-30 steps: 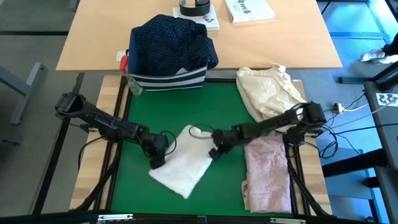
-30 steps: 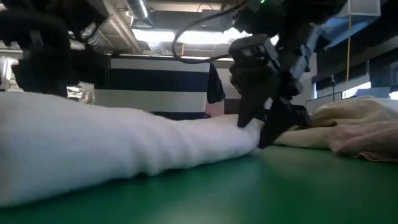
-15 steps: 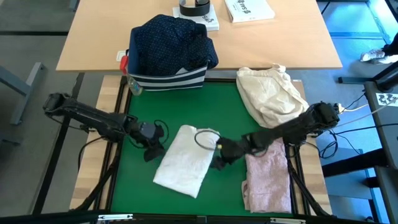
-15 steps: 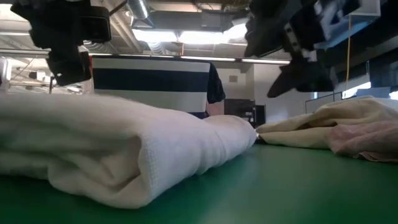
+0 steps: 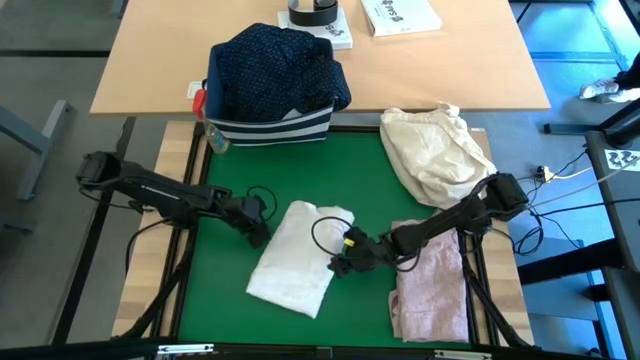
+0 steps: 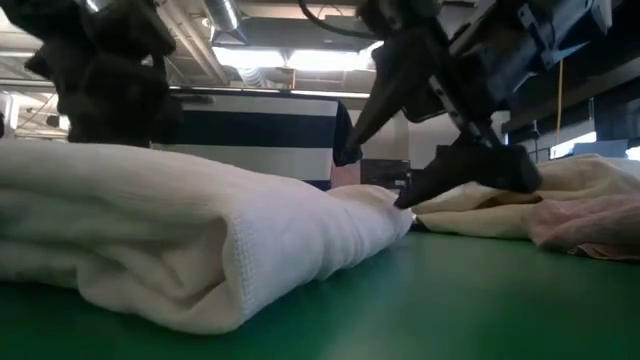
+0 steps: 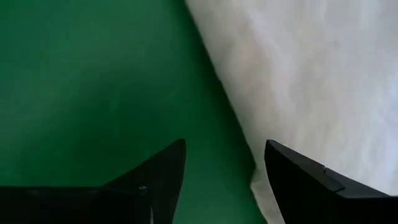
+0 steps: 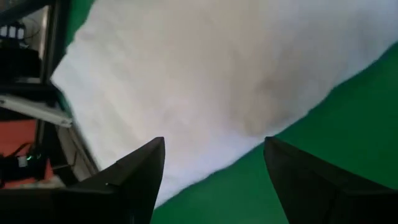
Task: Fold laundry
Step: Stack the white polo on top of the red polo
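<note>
We are judging the folding about half done. Nearest us, by the mat's (image 5: 215,310) front edge, the white shirt (image 5: 297,257) is lying folded into a thick, soft, nubbly oblong; our left gripper (image 5: 258,233) is sitting at its left edge and our right gripper (image 5: 343,263) at its right edge, both with jaws spread and empty. At the front right corner the pink top (image 5: 430,280) is resting as a crinkled, folded strip. Behind it, a cream bundle (image 5: 436,150) is slumping, rumpled. Farthest, beyond the back edge, the dotted navy shirt (image 5: 278,68) is heaping unfolded in the striped bin (image 5: 270,128). We are seeing no jeans.
</note>
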